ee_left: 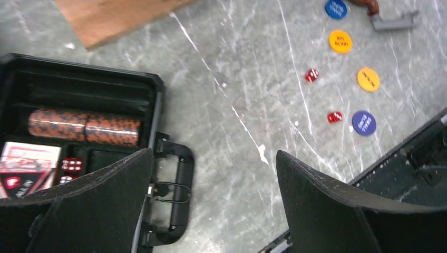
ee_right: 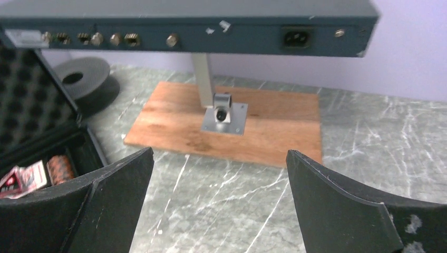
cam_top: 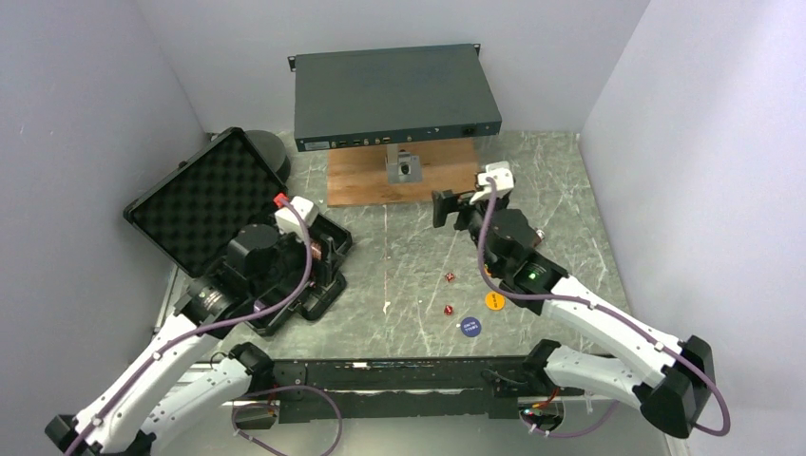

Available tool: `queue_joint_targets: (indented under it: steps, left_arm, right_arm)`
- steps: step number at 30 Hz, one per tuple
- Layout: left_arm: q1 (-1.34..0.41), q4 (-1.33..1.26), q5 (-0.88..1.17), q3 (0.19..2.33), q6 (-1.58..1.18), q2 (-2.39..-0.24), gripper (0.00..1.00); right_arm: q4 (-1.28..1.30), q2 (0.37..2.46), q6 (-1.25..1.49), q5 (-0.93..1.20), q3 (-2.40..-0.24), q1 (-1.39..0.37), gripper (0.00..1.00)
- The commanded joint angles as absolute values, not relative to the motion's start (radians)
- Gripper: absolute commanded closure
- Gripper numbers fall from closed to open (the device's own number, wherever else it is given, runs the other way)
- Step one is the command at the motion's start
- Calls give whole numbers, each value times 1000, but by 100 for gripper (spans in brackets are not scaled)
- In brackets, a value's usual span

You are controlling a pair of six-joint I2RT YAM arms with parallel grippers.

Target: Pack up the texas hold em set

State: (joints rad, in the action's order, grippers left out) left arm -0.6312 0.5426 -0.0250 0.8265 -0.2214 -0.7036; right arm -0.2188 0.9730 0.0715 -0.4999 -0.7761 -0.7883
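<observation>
Closest to the near edge of the tabletop (cam_top: 399, 249), right of its middle, lie a blue disc (cam_top: 470, 327) and an orange disc (cam_top: 494, 300), with two red dice (cam_top: 448, 309) beside and just beyond them (the left wrist view shows two further discs, which the right arm covers from above). All lie loose, outside the briefcase (cam_top: 190, 204), which stands open by the left edge with chip rolls (ee_left: 84, 126) and the card deck (ee_left: 26, 163) already seated in its tray.

The left claw (ee_left: 213, 168) hangs spread wide and empty over the case's handle side, so the loose pieces sit well apart to its right. The right claw (ee_right: 219, 158), also wide and empty, points toward the far edge at the wooden board (ee_right: 263, 121) and grey box (ee_right: 237, 39); the pieces lie behind it, under its arm.

Risks, as I judge them: thin discs hug the surface and may skid toward the near edge when pinched, the tiny dice may roll or squirt from the grip, and the right arm could sweep them when it turns.
</observation>
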Motion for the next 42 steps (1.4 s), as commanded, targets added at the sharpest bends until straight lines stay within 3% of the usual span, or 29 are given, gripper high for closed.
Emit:
queue_joint_targets:
  steps: [1, 18, 42]
  left_arm:
    - [-755, 501, -100, 806, -310, -795, 8]
    - [-1129, 308, -257, 930, -472, -1281, 20]
    - [-1205, 361, -345, 1144, -665, -1606, 28]
  right_arm:
    - [-344, 911, 67, -562, -729, -775, 0]
    - [-345, 883, 49, -792, -709, -770, 0]
    - [-330, 876, 67, -836, -699, -761, 0]
